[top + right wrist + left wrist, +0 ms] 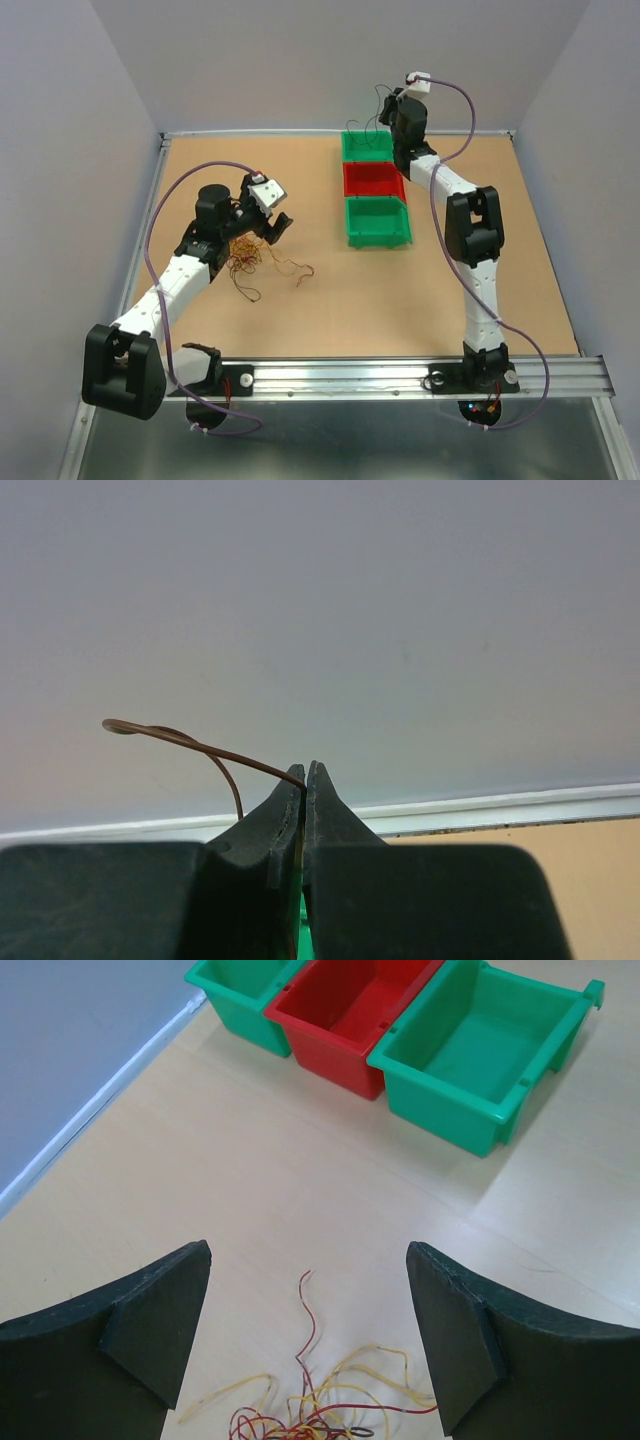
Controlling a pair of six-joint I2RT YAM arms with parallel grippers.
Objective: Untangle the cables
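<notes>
The cables (pixel 247 256) lie in a loose tangle of yellow, red and dark strands on the tabletop (pixel 400 310), directly beneath the left tool (pixel 272 227). In the wrist view the strands (pixel 318 1410) show between its two fingers. That tool (pixel 308 1255) is spread wide and grips nothing. Ahead of it stand the near green bin (pixel 480 1060), the red bin (pixel 345 1015) and the far green bin (pixel 235 990). One brown cable (pixel 200 748) sits apart, pinched in the right tool (pixel 305 770) – its fingers are pressed together – held raised above the far green bin (pixel 358 148).
</notes>
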